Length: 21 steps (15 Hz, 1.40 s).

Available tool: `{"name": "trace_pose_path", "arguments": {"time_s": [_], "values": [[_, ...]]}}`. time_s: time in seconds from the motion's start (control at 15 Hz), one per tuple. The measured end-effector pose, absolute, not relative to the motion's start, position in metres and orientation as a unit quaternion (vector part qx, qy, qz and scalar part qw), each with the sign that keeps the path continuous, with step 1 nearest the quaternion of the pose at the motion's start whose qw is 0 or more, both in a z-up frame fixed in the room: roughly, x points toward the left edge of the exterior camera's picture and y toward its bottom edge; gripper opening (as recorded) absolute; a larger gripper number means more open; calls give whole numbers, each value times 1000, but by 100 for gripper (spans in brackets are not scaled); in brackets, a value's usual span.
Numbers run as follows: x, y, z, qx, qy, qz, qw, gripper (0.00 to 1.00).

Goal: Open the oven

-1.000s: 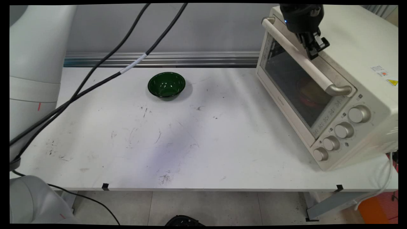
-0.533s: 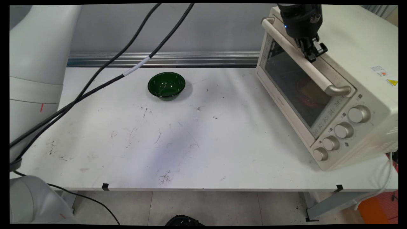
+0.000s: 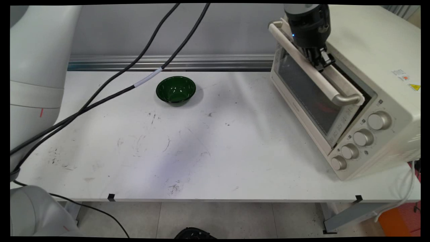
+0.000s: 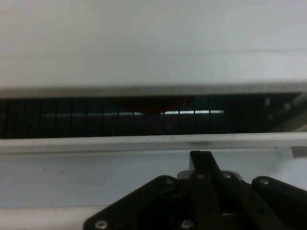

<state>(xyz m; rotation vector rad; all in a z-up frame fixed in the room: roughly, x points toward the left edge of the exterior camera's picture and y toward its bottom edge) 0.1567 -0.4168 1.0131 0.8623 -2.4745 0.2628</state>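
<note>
The pincer (image 3: 320,62) is hooked on the handle (image 3: 315,69) of the toaster oven (image 3: 376,84), which stands at the right end of the worktop (image 3: 201,151). The oven door (image 3: 309,97) is tipped a little way open, its top edge clear of the oven body, and in the hand view a dark gap shows wire rack bars and something red (image 4: 153,103) inside. A green bowl (image 3: 175,89) sits well apart to the left, toward the far side.

To carry the opening through cleanly, the pincer should follow the arc of the door's bottom hinge, outward and down, not a straight pull, so the handle does not slip from the fingers and the oven is not dragged across the worktop.

Against the picture a second ago, the door was flush shut; now it is ajar, and the pincer and handle have shifted left with it. The bowl has not moved.
</note>
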Motion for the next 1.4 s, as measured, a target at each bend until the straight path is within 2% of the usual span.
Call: {"name": "trace_pose_path", "arguments": {"time_s": [0.73, 1.4], "values": [[176, -407, 995, 316, -916, 92, 229, 0], [208, -390, 969, 338, -907, 82, 236, 0]]}}
